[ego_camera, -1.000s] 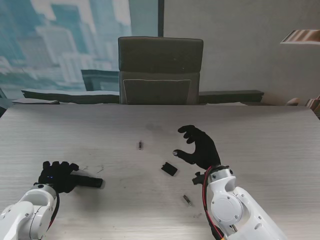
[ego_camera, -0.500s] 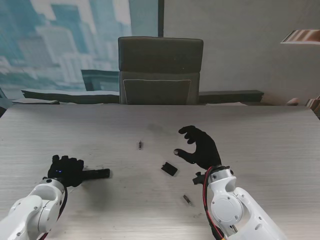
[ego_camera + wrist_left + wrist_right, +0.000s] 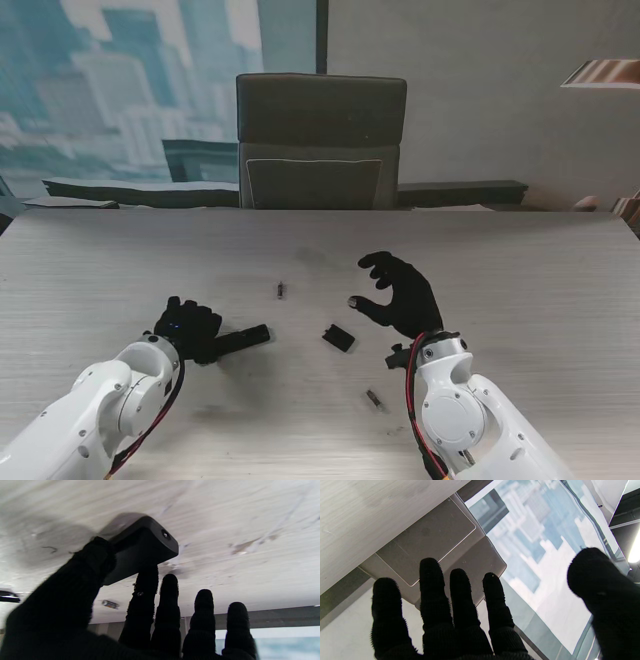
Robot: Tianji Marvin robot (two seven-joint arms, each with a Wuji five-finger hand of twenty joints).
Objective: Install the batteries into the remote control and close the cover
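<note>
1. Lower left of stand view: left hand has fingers clamped on remote control, lying on counter. Rigid, slick plastic, prob light; hold by long edges.
2. Centre: battery upper, cover mid, 2nd battery lower. Small, smooth, apt to roll; pinch round the middle.
3. Centre-right: right hand hovers, fingers apart, holding nothing.

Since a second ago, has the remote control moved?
Yes. Held in the left hand, the remote control has travelled rightward, closer to the battery cover.
</note>
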